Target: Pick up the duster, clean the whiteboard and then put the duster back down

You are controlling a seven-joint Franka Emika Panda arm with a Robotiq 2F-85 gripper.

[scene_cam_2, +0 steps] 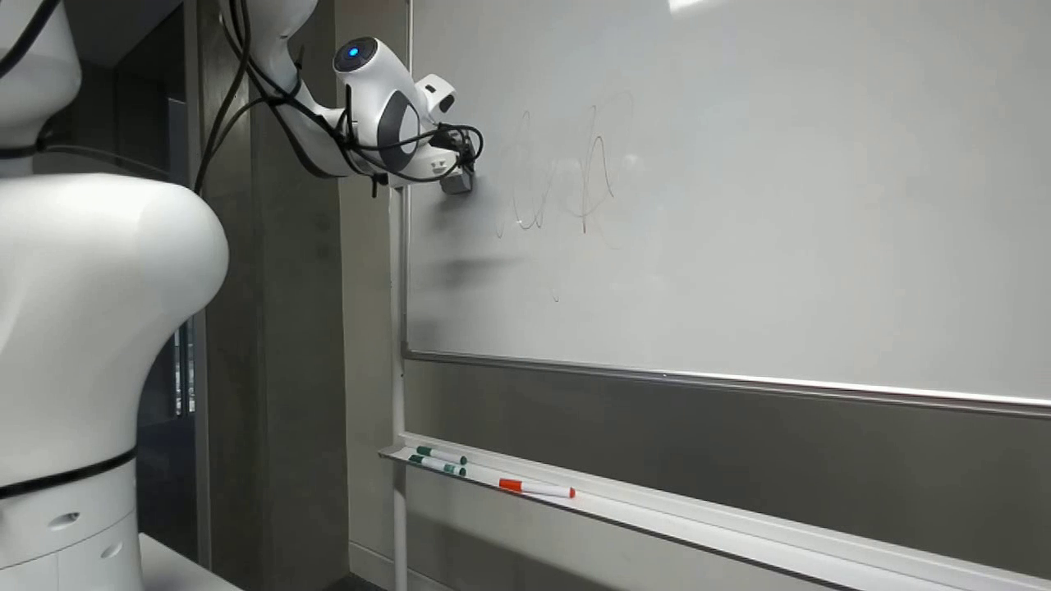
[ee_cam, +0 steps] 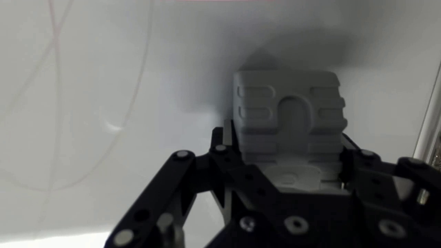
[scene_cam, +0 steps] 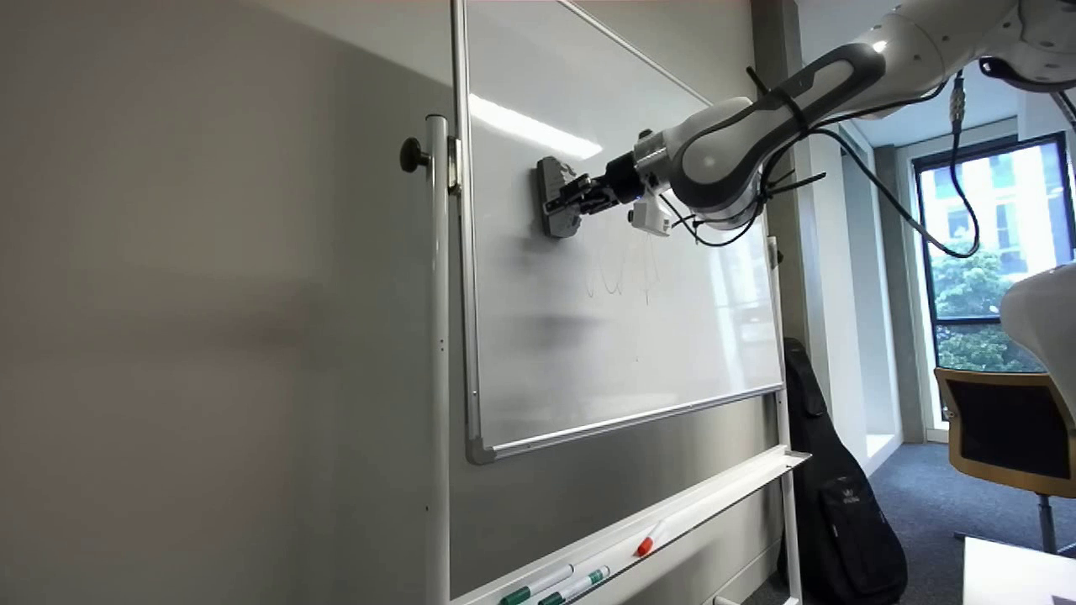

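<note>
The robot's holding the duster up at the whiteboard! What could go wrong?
The pincer grips the duster by its sides, so pressing hard could perhaps make it twist or slip. The frame of the whiteboard runs near the duster on one side, so a wipe that way might bump it. The faint scribbles lie on the other side, so a short wipe could miss some.

You cannot see the face of the duster (ee_cam: pixel 293 117) which is turned to the board (scene_cam_2: pixel 821 246). In the wrist view, the gripper (ee_cam: pixel 288 139) covers the lower part of the duster, and is itself cut by the bottom edge. In both exterior views, the edges also cut the arm (scene_cam: pixel 719 160) and the board. In an exterior view, the chair (scene_cam: pixel 1004 428) is cut at the right, and the mark (scene_cam: pixel 850 495) on the bag (scene_cam: pixel 857 546) is too small to read.
</note>
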